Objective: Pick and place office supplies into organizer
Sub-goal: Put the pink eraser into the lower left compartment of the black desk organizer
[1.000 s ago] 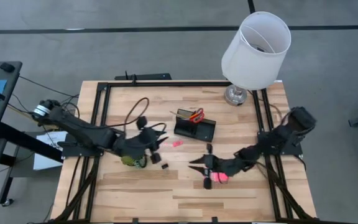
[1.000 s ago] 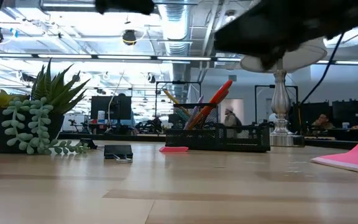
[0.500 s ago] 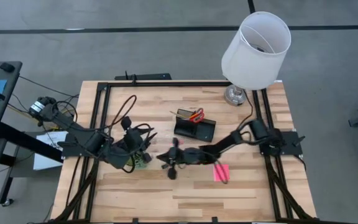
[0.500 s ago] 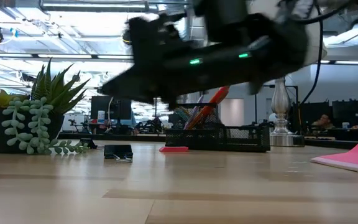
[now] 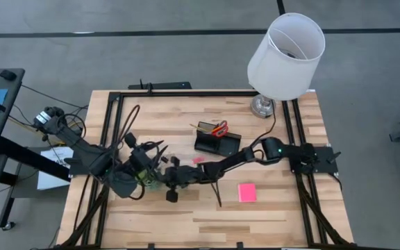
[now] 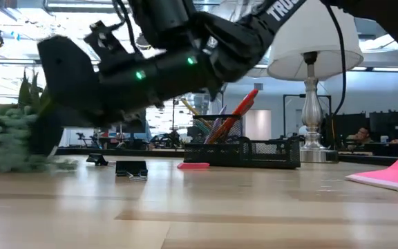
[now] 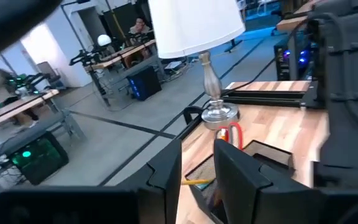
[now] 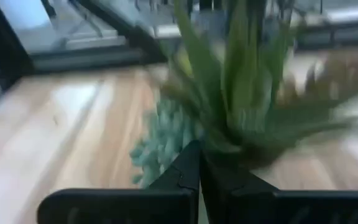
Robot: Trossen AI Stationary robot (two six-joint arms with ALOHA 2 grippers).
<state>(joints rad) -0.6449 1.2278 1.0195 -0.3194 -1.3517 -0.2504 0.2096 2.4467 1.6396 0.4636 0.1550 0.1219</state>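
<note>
The black organizer [image 5: 217,144] [image 6: 254,153] stands mid-table with pens [image 6: 237,114] and red-handled scissors [image 5: 219,128] upright in its box. The pink sticky pad [image 5: 247,192] [image 6: 392,175] lies flat on the table's right side. A pink eraser [image 5: 198,160] [image 6: 193,166] and a black clip [image 6: 131,169] also lie on the wood. My right gripper [image 5: 162,178] [image 8: 199,149] reaches far toward the table's left, fingers shut, right at the green plant [image 5: 148,178] [image 8: 229,93]. My left gripper [image 5: 158,147] [image 7: 197,180] hovers open, raised, pointing toward the organizer [image 7: 253,155]. My right gripper comes level from the table's right with its shut fingertips [image 8: 191,162] up against the plant's leaves [image 8: 210,124]. I cannot tell whether they touch the plant.
A lamp with a white shade [image 5: 287,48] stands at the far right corner. The plant [image 6: 9,142] sits between both arms on the left half. A black frame [image 5: 186,92] runs along the table's edges. Bare wood lies along the near edge.
My right gripper has swept from beside the sticky pad toward the table's left, past the organizer, up to the plant. The pad stayed flat on the table. My left gripper has drawn back toward the left. In the low view the plant now shows blurred and farther left.
</note>
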